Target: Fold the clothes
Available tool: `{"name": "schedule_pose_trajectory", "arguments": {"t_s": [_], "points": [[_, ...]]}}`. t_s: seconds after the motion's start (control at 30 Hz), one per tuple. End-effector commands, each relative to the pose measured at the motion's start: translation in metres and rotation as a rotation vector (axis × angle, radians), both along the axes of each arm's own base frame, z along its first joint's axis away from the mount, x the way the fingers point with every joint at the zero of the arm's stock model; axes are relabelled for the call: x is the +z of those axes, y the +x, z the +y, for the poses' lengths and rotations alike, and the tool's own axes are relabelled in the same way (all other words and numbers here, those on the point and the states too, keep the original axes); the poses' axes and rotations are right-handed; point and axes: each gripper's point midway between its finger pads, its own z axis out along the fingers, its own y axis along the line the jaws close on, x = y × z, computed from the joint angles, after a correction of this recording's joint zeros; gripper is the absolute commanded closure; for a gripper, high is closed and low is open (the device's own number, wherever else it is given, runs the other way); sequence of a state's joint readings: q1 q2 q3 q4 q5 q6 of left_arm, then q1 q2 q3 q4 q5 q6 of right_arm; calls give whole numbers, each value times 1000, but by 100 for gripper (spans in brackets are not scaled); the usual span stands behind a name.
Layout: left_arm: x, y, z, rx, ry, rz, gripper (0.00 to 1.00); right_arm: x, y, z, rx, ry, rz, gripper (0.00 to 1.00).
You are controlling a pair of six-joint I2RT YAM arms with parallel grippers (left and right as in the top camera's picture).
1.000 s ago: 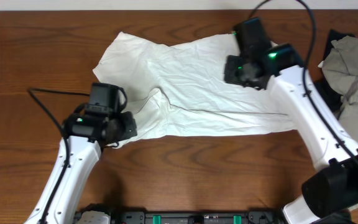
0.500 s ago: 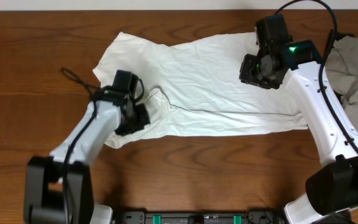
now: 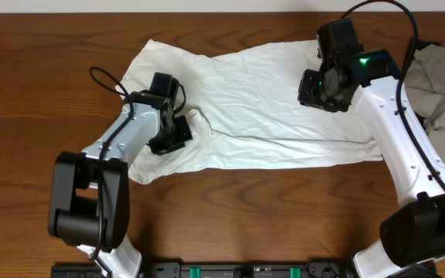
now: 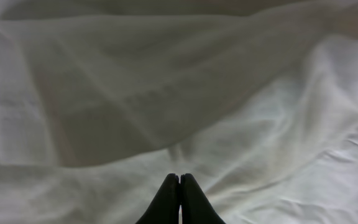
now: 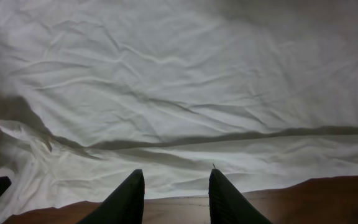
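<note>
The clothes (image 3: 253,93), a wrinkled white T-shirt, lie spread across the wooden table, plain side up with no lettering showing. My left gripper (image 3: 171,140) is shut, its tips (image 4: 179,177) pressed together low over the shirt's left part, beside a raised fold (image 3: 198,117). Nothing shows between its fingers. My right gripper (image 3: 317,94) hovers over the shirt's upper right part. Its jaws (image 5: 175,173) stand open and hold nothing, and the shirt (image 5: 185,93) fills the view beyond them, with its edge and bare wood below.
A crumpled pile of grey-beige cloth (image 3: 439,85) lies at the table's right edge on something dark. The left arm's black cable (image 3: 107,77) loops over the wood left of the shirt. Brown table (image 3: 37,77) surrounds the shirt on all sides.
My left arm has swung from the shirt's lower left corner up and onto the shirt, still shut. My right gripper shifted rightward early on, then stayed put, and the shirt's lower right edge came further into view.
</note>
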State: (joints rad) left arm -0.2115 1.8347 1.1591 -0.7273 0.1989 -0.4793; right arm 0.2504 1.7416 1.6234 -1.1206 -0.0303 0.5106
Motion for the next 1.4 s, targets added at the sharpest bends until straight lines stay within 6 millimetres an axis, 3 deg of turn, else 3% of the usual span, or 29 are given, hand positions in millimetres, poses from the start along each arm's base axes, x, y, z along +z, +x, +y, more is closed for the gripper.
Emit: {"name": "schedule_pose_trajectory", "arguments": {"t_s": [0.0, 0.77, 1.07, 1.37], "points": [[-2, 5, 8, 20, 53, -11, 94, 6, -1, -3, 11, 0, -12, 68], [-15, 30, 28, 58, 127, -80, 94, 4, -7, -4, 12, -6, 14, 69], [-8, 64, 45, 70, 232, -232, 94, 3, -9, -4, 12, -8, 21, 69], [13, 103, 42, -20, 248, -402, 94, 2, -12, -5, 12, -11, 34, 70]]}}
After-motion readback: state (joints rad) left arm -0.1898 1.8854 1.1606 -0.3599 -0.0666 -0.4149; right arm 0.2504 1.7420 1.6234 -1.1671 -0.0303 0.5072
